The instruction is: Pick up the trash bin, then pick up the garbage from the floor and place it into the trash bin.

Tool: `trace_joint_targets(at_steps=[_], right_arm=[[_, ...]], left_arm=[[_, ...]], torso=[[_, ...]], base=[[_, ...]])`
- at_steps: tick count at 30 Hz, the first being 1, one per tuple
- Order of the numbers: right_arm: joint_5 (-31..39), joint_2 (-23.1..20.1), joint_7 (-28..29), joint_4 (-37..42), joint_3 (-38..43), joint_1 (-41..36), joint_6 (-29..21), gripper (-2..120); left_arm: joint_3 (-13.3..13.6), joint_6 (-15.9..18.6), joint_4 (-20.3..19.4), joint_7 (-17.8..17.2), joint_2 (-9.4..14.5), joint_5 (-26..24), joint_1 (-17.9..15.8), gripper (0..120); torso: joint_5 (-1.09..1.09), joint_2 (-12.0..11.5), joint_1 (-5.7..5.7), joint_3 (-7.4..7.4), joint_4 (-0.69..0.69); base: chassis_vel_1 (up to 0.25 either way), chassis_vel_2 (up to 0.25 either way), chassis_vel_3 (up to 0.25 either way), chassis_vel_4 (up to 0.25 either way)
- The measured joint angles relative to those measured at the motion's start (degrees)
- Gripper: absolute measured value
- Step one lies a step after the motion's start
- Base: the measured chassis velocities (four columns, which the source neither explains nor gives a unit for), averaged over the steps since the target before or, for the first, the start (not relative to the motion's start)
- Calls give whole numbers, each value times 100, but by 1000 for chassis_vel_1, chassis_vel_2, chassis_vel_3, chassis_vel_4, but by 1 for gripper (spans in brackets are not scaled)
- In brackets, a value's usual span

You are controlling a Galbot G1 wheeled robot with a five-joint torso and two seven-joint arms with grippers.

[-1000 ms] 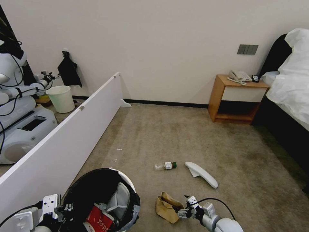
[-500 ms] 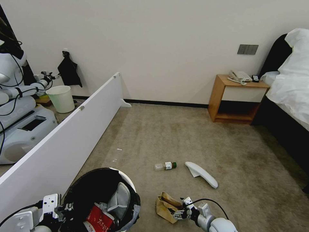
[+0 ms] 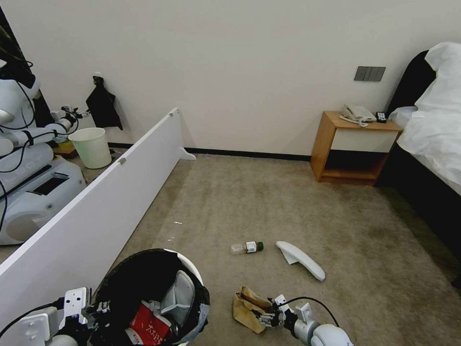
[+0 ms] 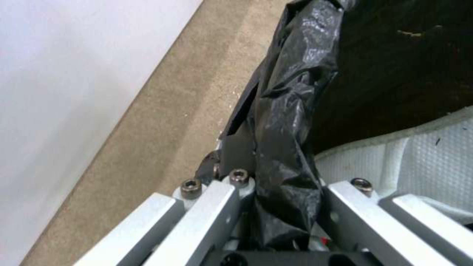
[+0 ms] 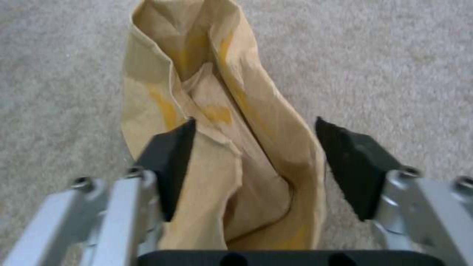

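- My left tool [image 4: 276, 207] is pinched on the rim of the trash bin [image 3: 189, 266], black liner [image 4: 291, 111] bunched between the fingers; in the head view the bin sits low on my left, beside the white panel [image 3: 96, 211].
- Inside the bin: a white slipper [image 3: 178, 297] and a red wrapper [image 3: 149, 327].
- My right tool [image 5: 254, 170] is spread, one dark pad on each side of the brown paper bag [image 5: 217, 122]. Left pad touches the paper, right pad is just clear of it.
- The bag lies on the floor [image 3: 269, 202], just right of the bin in the head view.
- Green-capped bottle [image 3: 246, 247] on its side on the carpet beyond the bag; second white slipper [image 3: 301, 259] just right of it, the two apart.
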Motion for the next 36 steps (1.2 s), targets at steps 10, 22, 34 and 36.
trace_joint_targets(at_steps=[10,22,34,36], right_arm=[[-36,1,-33,-49,1,-24,0,29],[-50,-26,-74,-48,-5,-59,0,0],[-117,-238,-57,472,315,-211,107,0],[-18,-372,-23,791,450,-311,122,0]], left_arm=[[0,0,-3,2,10,-9,-7,2],[-14,0,-9,5,29,-40,-16,2],[34,0,26,5,60,-34,-22,2],[41,0,43,5,91,-39,-27,2]], torso=[[0,0,0,0,0],[0,0,0,0,0],[1,0,0,0,1],[0,0,0,0,1]], base=[[0,0,0,0],[0,0,0,0],[0,0,0,0],[0,0,0,0]])
